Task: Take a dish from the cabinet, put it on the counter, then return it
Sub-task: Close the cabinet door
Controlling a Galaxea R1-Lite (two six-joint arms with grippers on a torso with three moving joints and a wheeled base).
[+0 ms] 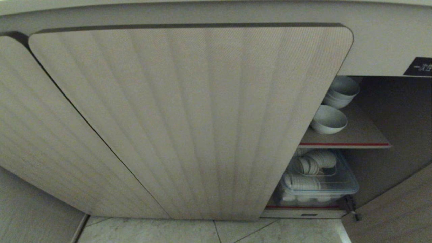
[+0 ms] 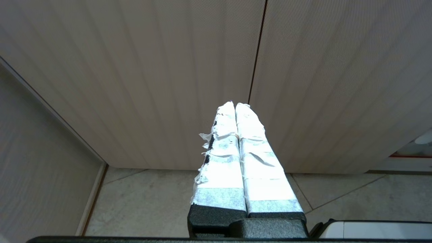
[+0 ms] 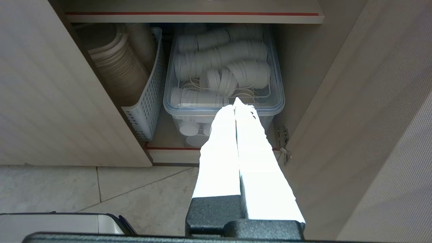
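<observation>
The cabinet [image 1: 189, 121] fills the head view, its ribbed beige doors closed except for the rightmost one [image 1: 398, 209], which stands swung open. On the upper brown shelf [image 1: 357, 138] of the open compartment sits the dish [image 1: 329, 119], a small white bowl, with two more stacked bowls [image 1: 342, 90] behind it. Neither arm shows in the head view. My left gripper [image 2: 235, 104] is shut and empty, facing the closed doors. My right gripper [image 3: 235, 101] is also shut and empty, low before the open compartment's lower shelf. The counter is out of view.
On the lower shelf a clear plastic box [image 3: 222, 108] holds rows of small white dishes. Beside it a white perforated basket [image 3: 145, 111] holds stacked beige bowls. A door hinge [image 3: 283, 141] sits at the compartment's right. Tiled floor [image 1: 202, 231] lies below, and a black label [image 1: 419, 66] is above.
</observation>
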